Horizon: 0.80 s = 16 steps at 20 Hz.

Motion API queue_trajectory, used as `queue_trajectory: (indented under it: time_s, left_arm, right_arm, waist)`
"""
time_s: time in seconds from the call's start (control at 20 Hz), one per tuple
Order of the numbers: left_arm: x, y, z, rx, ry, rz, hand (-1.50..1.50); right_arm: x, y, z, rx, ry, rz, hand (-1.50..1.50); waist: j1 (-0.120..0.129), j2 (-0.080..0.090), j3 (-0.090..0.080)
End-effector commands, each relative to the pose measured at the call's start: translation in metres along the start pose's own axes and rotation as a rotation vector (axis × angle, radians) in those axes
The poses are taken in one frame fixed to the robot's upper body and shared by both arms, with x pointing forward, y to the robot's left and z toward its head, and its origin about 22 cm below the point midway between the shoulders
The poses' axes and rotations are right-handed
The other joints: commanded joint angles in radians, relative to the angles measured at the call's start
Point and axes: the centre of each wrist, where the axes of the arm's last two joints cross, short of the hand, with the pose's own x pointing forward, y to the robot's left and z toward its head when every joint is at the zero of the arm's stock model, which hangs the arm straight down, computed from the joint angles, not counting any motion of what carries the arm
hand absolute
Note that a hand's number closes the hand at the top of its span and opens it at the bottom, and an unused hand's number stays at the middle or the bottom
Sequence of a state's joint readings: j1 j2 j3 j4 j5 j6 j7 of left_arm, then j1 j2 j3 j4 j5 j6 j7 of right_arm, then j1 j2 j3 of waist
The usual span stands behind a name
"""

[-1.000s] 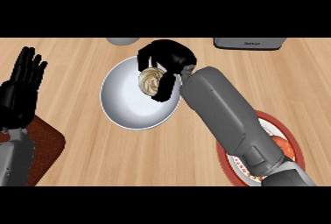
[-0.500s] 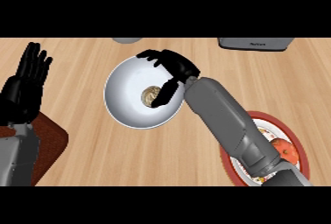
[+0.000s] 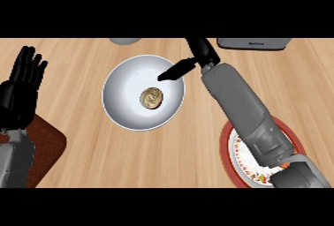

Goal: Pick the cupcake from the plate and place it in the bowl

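The left robot hand (image 3: 20, 90) is resting at the view's left edge, fingers straight and spread, pointing up. To its right, the cupcake (image 3: 152, 97) is sitting inside the white bowl (image 3: 124, 81) on the worktop (image 3: 163, 154). The right robot hand (image 3: 195, 59) is hovering just beside the bowl's far rim, fingers apart, holding nothing. Below its forearm, the plate (image 3: 244, 165) is lying.

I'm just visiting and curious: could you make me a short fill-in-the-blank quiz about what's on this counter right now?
1. The cupcake lies inside the white ____.
2. The plate has a ____ rim.
3. The right hand holds ____.
4. The left hand rests open with its fingers pointing ____.

Missing words: bowl; red; nothing; up
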<state>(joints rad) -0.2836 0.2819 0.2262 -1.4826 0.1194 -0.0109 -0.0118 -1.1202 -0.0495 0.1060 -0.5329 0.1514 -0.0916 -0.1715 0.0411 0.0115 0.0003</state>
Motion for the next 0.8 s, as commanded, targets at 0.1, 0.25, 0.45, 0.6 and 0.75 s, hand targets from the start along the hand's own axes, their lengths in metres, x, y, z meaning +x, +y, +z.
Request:
queue_trajectory:
  time_s: [0.1, 0.25, 0.45, 0.6, 0.75]
  left_arm:
    - [0.002, -0.003, 0.003, 0.014, -0.007, 0.004, 0.0]
    - [0.01, -0.006, -0.008, 0.006, -0.009, 0.005, 0.0]
    - [0.005, -0.004, -0.007, -0.005, -0.012, 0.008, 0.0]
    - [0.005, -0.005, -0.003, -0.021, -0.019, 0.011, 0.0]
    - [0.012, -0.014, -0.01, -0.013, -0.026, -0.001, 0.0]
  right_arm:
    - [-0.024, -0.073, 0.006, -0.154, 0.028, -0.108, -1.5]
    - [-0.048, -0.104, 0.022, -0.152, 0.02, -0.155, -1.5]
    - [-0.073, -0.145, 0.047, -0.166, 0.013, -0.179, -1.5]
    - [-0.078, -0.173, 0.059, -0.167, -0.002, -0.196, -1.5]
    - [-0.083, -0.201, 0.075, -0.156, 0.015, -0.212, -1.5]
  waist:
    - [-0.005, 0.003, 0.0]
    - [-0.006, 0.005, 0.001]
    - [0.008, 0.013, 0.001]
    - [0.02, 0.015, 0.002]
    - [0.017, 0.017, 0.002]
